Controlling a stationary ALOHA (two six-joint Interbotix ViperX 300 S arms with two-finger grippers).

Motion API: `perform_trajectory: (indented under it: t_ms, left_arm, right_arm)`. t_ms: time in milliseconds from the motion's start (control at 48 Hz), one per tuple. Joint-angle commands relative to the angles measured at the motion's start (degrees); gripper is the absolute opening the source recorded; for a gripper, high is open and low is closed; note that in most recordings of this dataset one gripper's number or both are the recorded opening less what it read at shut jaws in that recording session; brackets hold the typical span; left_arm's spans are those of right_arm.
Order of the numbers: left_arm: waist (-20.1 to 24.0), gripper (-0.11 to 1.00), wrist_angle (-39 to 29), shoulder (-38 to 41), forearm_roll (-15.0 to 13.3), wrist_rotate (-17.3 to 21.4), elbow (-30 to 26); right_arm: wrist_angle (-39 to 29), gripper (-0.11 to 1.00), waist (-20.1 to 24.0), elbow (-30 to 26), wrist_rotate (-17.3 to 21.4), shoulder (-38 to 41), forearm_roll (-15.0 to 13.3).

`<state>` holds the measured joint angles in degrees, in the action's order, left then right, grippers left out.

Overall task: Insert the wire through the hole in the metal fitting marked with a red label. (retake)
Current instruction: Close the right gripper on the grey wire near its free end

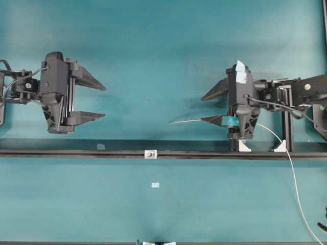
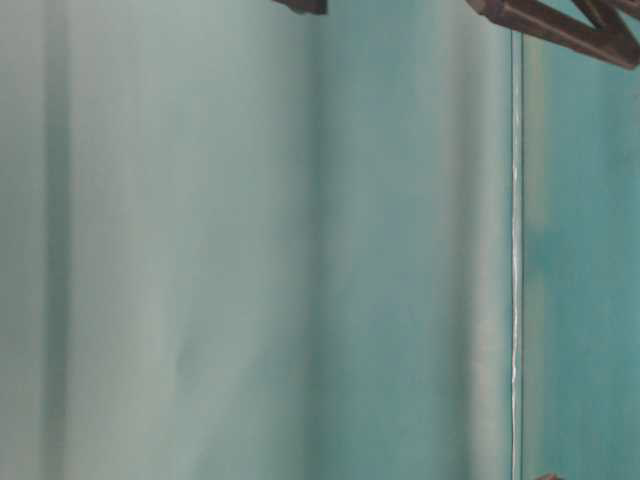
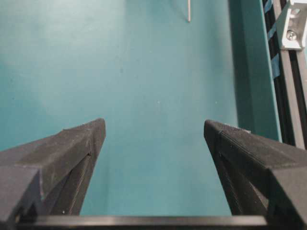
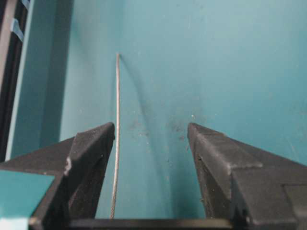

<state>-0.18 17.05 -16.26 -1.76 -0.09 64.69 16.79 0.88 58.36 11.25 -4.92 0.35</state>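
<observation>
Your right tool [image 1: 215,107] stands wide, the wire [image 4: 116,143] lying loose beside its inner finger. Left tool [image 1: 102,101] wide, empty. The metal fitting [image 1: 150,153] remains unthreaded; nothing done.

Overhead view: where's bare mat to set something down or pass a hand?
Free: the teal mat between the left hand and the right hand, above the black rail; also below the rail, around the small tape square. Crowded: the wire at right, and the metal fitting on the rail.

Matt teal table [image 1: 163,51], silvery metal fitting [image 1: 150,153], matt black textured jaws, thin pale wire [image 4: 116,143]
</observation>
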Motion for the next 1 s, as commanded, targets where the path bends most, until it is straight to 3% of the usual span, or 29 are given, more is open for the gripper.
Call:
perform_trajectory:
  t_ms: [0, 979]
  left_arm:
    - [0.00, 0.51, 1.14, -0.09, -0.09, -0.09, -1.14]
    - [-0.09, 0.51, 1.41, 0.26, -0.09, -0.09, -1.14]
  right_arm:
    - [0.53, 0.68, 0.35, -1.67, 0.09, 0.35, -0.09]
    - [4.31, 0.67, 0.44, -5.36, -0.18, 8.09, -0.26]
